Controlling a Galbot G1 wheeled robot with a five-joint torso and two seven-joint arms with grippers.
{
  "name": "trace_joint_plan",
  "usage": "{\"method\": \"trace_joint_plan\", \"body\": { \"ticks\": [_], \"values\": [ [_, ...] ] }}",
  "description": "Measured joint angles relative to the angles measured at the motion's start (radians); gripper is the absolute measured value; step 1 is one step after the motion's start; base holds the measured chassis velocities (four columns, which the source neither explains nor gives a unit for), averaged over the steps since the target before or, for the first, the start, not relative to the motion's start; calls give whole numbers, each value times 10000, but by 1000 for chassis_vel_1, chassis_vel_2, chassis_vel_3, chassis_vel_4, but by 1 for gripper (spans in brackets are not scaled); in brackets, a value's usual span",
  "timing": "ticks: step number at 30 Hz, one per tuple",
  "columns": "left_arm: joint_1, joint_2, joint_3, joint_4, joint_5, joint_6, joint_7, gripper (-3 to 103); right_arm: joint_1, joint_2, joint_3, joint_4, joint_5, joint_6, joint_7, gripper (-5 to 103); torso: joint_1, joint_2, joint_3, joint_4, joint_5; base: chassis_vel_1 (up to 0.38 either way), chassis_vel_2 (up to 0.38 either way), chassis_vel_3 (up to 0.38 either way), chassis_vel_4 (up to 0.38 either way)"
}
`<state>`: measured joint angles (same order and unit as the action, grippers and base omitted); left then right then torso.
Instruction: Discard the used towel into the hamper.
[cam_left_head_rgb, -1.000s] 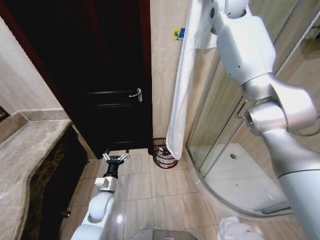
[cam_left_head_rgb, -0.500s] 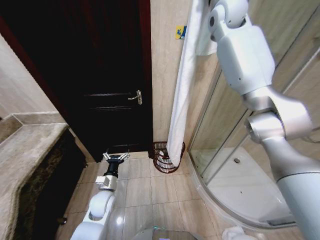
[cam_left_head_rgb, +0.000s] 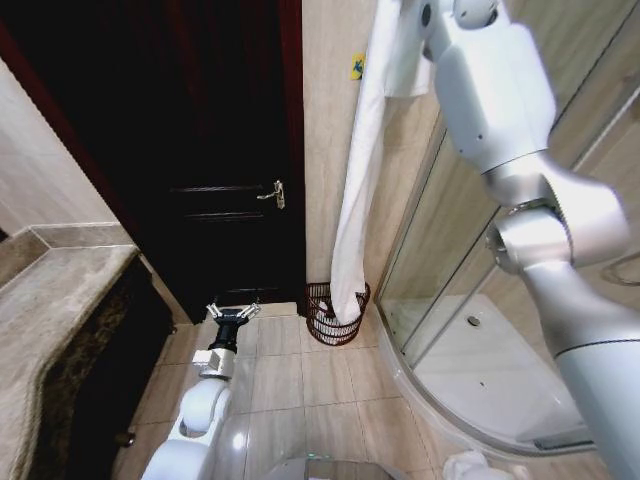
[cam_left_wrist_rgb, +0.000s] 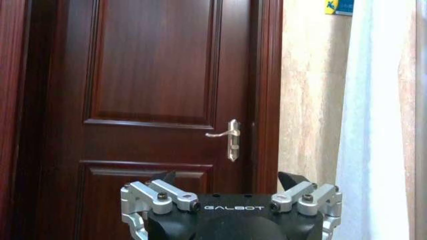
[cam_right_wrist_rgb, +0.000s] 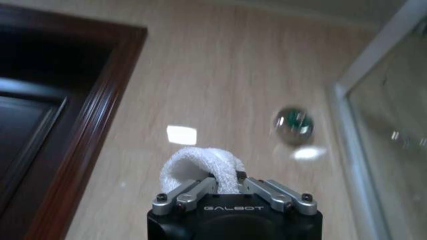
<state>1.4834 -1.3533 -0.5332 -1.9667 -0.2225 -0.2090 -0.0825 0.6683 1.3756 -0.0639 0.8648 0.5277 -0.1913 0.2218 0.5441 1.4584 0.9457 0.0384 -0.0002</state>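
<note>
Since the earlier head-view frames, the towel's lower end has swung from beside the hamper to hang over its opening, and my raised right arm has shifted slightly toward the frame's top edge. One towel (cam_left_head_rgb: 352, 200), white and long, hangs as a narrow column from the top of the head view down to lower centre; its bottom edge sits just within or against the rim of the hamper, and I cannot tell whether it touches the inside. One hamper (cam_left_head_rgb: 327, 320), a small dark reddish-brown wicker basket, stands on the tiled floor at lower centre, against the beige wall, between one dark wooden door (cam_left_head_rgb: 215, 180) on the left and one glass shower enclosure (cam_left_head_rgb: 450, 300) on the right. One lever handle (cam_left_wrist_rgb: 230, 137) is fixed to the door. Two arms are present. The right claw (cam_right_wrist_rgb: 223, 186) is pinched narrow on a bunched loop of the towel, seen at lower centre of the right wrist view. The left claw (cam_left_head_rgb: 232, 313) is held low over the floor at lower left of centre, fingers spread wide and holding nothing, pointed toward the door. One stone desk (cam_left_head_rgb: 50, 310) lies at lower left.
</note>
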Motion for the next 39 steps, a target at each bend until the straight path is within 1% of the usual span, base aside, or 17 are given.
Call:
{"method": "trace_joint_plan", "body": {
  "ticks": [1,2,5,7,8,10,11,15,22,25,27,30,31,34,37,39],
  "values": [
    [0,0,0,0,0,0,0,100,0,0,0,0,0,0,0,5,0,0,0,0,0,0,0,0,0],
    [35,-13,4,-2,8,-19,1,100,11,-4,9,-58,-122,156,-11,5,-2,0,0,0,0,0,0,0,0],
    [110,-21,5,-20,28,-56,12,100,-138,-128,-130,-22,-121,165,2,5,-2,0,0,1,-1,0,0,0,0],
    [177,-11,-13,-69,40,-77,16,100,-590,-348,-323,71,-41,105,115,5,-2,0,1,2,1,0,0,0,0],
    [177,-11,-13,-69,40,-77,16,100,-590,-348,-323,71,-41,105,115,5,-2,0,1,2,1,0,0,0,0],
    [236,5,-58,-143,41,-87,16,100,-1167,-553,-404,133,-9,72,230,5,2,-1,4,0,8,0,0,0,0],
    [236,5,-58,-143,41,-87,16,100,-1167,-553,-404,133,-9,72,230,5,2,-1,4,0,8,0,0,0,0],
    [400,-24,-143,-236,39,-156,1,100,-2159,-875,-538,342,53,68,420,5,3,-1,4,0,6,0,0,0,0],
    [553,-87,-188,-225,45,-261,-1,100,-3033,-1098,-720,689,316,108,528,5,0,-1,2,1,3,0,0,0,0],
    [558,-112,-189,-218,53,-273,-1,100,-3455,-1177,-753,789,325,259,584,5,1,-1,3,2,5,0,0,0,0],
    [543,-83,-185,-218,57,-274,-1,100,-3475,-1144,-622,614,206,435,555,5,3,-2,5,1,7,0,0,0,0],
    [483,-64,-191,-218,57,-258,0,100,-3029,-1085,-505,388,193,447,409,5,3,-2,5,1,8,0,0,0,0],
    [432,-74,-188,-203,63,-249,0,100,-2620,-1069,-486,268,220,410,281,5,3,-1,2,1,3,0,0,0,0],
    [373,-130,-105,-157,131,-235,-1,100,-2238,-1150,-606,395,430,217,187,5,-5,1,-4,0,-7,0,0,0,0],
    [338,-173,-19,-111,208,-233,0,100,-2344,-1263,-695,646,547,100,235,5,-4,1,-3,2,-1,0,0,0,0],
    [310,-203,36,-85,249,-231,2,100,-2761,-1397,-734,865,572,91,340,5,-3,0,0,1,2,0,0,0,0]
  ]
}}
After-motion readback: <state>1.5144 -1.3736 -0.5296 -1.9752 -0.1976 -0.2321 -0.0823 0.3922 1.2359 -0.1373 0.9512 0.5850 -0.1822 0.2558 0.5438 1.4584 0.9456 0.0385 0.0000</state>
